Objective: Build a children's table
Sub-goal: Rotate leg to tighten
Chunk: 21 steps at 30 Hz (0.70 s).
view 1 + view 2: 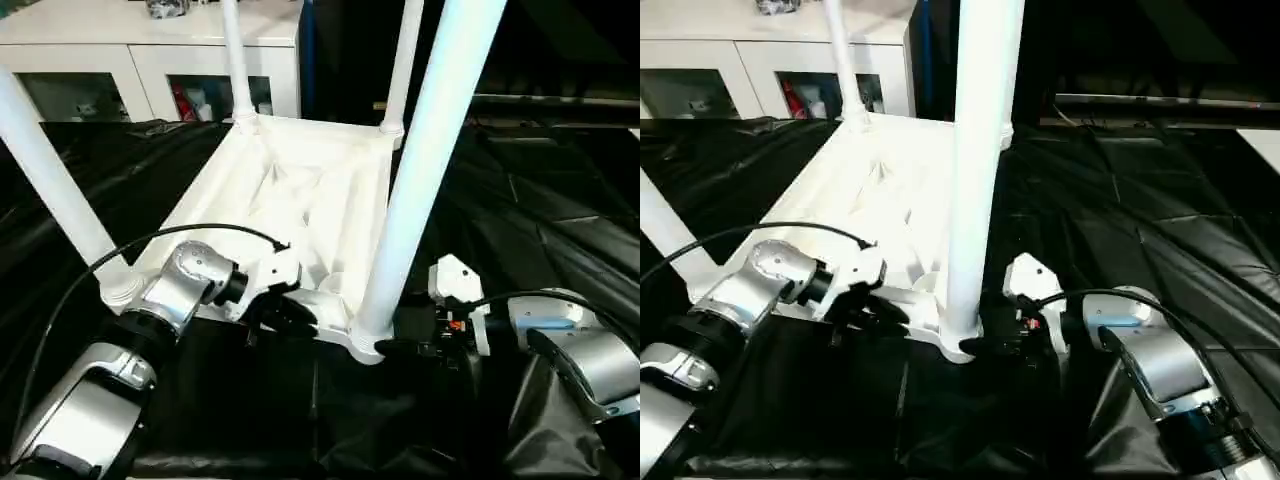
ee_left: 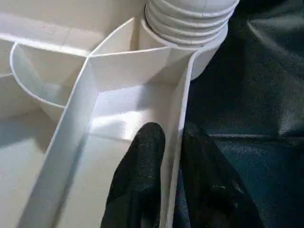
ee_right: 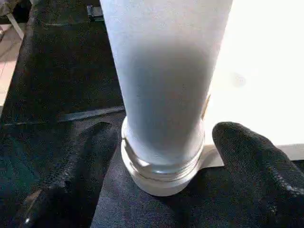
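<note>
I see the children's table [image 1: 300,190] upside down on the black sheet [image 1: 560,230], ribbed underside up, all four legs standing in the corner sockets. Near right leg [image 1: 425,160] is the closest one to me, rising past the top edge of the head views; near left leg [image 1: 55,190] leans out to the left side; two far legs [image 1: 236,60] stand at the back corners.

My left gripper [image 2: 173,161] is at the near rim of the tabletop [image 2: 178,118], just beside the near right leg's socket. In the left wrist view one black finger [image 2: 142,161] sits inside the rim wall and the other outside it, so the fingers straddle the thin white edge and look pinched onto it, though I can't fully confirm contact from this angle.

My right gripper [image 3: 161,156] is low at the base of the near right leg, fingers spread wide, one on each side of the flared threaded end [image 3: 161,166]. Gaps show between both fingers and the leg, so no touch there.

White cabinet [image 1: 150,60] with glass doors stands behind, past the sheet. A black cable [image 1: 150,245] arcs over my left forearm.
</note>
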{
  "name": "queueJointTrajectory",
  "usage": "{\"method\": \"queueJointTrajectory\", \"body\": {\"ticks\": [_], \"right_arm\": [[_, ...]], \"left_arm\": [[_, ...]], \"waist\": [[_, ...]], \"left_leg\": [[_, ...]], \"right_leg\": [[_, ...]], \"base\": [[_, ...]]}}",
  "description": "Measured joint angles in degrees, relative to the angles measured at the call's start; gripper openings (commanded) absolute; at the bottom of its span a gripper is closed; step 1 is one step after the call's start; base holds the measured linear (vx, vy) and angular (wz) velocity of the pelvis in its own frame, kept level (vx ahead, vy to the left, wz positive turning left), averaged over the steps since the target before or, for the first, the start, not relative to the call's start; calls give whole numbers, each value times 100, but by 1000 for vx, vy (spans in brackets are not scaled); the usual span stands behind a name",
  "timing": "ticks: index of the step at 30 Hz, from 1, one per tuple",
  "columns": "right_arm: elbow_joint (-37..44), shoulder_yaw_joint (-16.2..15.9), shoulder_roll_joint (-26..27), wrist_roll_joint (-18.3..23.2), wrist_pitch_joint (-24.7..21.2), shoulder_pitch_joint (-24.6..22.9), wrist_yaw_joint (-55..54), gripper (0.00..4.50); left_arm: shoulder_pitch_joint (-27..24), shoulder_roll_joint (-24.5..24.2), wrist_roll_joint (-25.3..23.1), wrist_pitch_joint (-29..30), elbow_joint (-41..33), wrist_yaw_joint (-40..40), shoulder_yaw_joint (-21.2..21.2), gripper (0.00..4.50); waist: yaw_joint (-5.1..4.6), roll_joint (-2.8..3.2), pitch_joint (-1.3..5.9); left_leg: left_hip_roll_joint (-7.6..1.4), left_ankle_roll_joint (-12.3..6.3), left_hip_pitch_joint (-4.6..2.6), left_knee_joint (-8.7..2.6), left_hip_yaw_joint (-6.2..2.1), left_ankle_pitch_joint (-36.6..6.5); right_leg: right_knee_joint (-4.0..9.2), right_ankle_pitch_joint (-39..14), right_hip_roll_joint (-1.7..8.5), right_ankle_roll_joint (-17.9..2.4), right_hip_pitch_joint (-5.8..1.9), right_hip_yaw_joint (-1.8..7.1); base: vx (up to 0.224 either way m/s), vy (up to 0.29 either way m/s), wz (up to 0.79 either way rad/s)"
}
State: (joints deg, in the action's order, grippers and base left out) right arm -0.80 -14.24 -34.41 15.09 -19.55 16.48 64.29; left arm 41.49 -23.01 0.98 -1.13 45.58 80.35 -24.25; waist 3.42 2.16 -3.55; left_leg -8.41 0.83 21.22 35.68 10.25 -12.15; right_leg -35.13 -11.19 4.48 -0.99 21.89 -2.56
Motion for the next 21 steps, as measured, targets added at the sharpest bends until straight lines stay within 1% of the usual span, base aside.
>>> {"method": "queueJointTrajectory", "body": {"ticks": [3,4,6,8,11,13,14,16,18,21], "right_arm": [[-3,0,1,-5,10,0,0,375],[-3,0,1,-5,12,0,0,375],[-5,0,1,-12,19,0,0,375],[-8,0,1,-43,42,0,-1,375],[-47,7,-10,-188,226,-7,-86,375],[-71,27,-4,-252,308,-62,-262,375],[-118,32,25,-278,384,-79,-351,375],[-302,64,161,-391,535,-131,-593,375],[-507,84,284,-493,675,-128,-832,375],[-721,160,461,-552,774,-114,-1036,375]], "left_arm": [[19,8,-37,-82,41,29,-30,30],[25,19,-61,-110,49,29,-30,30],[50,52,-70,-159,97,22,-28,9],[55,98,-69,-172,101,11,-26,7],[9,176,-34,-38,68,-75,92,1],[-158,177,-23,193,-239,-298,154,1],[-273,164,-26,341,-452,-421,179,1],[-601,155,-43,658,-1035,-779,254,1],[-803,173,-38,1031,-1423,-987,350,1],[-1080,158,-29,1328,-1865,-1178,456,1]], "waist": [[1,5,2],[1,6,2],[-2,6,2],[-24,6,2],[-67,6,2],[-85,10,5],[-101,23,12],[-168,50,27],[-203,57,29],[-243,59,31]], "left_leg": [[0,0,0,-2,0,0],[0,0,0,-2,0,0],[0,0,1,-2,2,0],[0,0,1,-2,3,0],[0,0,2,-4,3,0],[-1,0,0,-11,4,0],[-1,0,0,-16,4,0],[-1,0,-6,-19,6,-1],[-1,0,-8,-26,7,-1],[-1,1,-16,-43,6,-1]], "right_leg": [[1,0,0,0,0,1],[1,0,0,0,0,1],[4,0,0,0,0,1],[5,0,0,0,2,3],[5,0,0,0,8,2],[6,-2,0,2,8,1],[12,-2,-1,2,9,1],[13,-3,-1,3,9,5],[11,-3,-1,4,11,3],[10,-7,-1,10,10,0]], "base": [[0,0,0],[0,0,0],[0,0,0],[0,0,0],[0,0,0],[0,0,0],[0,0,0],[0,0,0],[0,0,0],[0,0,0]]}}
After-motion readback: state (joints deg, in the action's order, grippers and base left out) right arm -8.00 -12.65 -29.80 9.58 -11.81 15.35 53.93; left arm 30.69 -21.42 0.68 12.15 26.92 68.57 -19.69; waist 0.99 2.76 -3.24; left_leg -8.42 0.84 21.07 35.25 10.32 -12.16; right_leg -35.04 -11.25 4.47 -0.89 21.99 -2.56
